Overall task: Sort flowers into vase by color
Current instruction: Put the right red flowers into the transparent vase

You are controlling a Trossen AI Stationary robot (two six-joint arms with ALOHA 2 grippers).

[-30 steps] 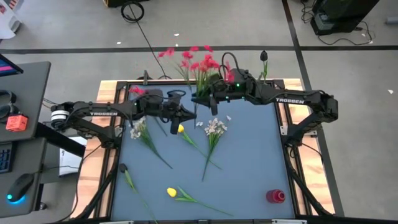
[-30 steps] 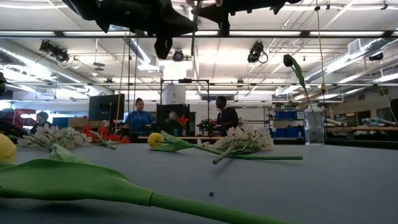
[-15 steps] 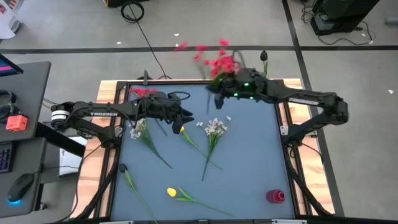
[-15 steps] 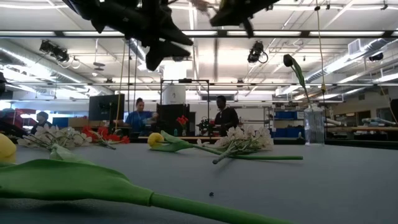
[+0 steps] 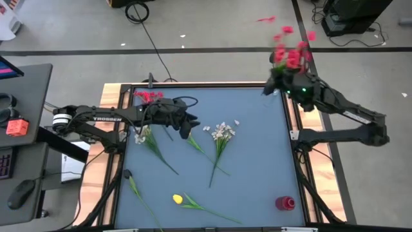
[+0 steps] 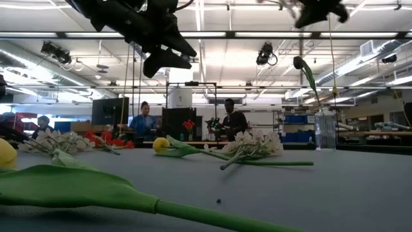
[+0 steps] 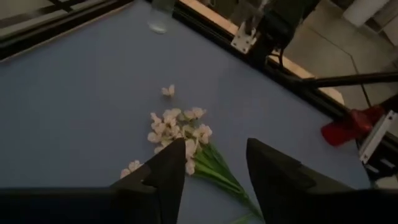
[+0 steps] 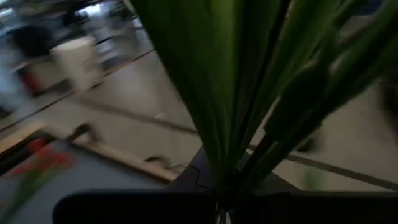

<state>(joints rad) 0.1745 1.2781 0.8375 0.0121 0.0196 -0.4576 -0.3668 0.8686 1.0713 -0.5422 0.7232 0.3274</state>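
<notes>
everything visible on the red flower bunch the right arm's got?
The bunch of red-blossomed artificial flowers is clamped in the right gripper above the table's far right corner. Its red clusters fan out past the table edge, over the floor, and look motion-blurred. In the right wrist view, broad green leaves and stems rise from the fingers. Nothing else touches it.

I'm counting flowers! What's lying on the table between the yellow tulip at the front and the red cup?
Only the yellow tulip's own green stem, then bare blue table before the red cup. The high view shows this.

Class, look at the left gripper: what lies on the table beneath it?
Under the open left gripper lies a yellow tulip on the blue table. The fingers cover part of the tulip.
</notes>
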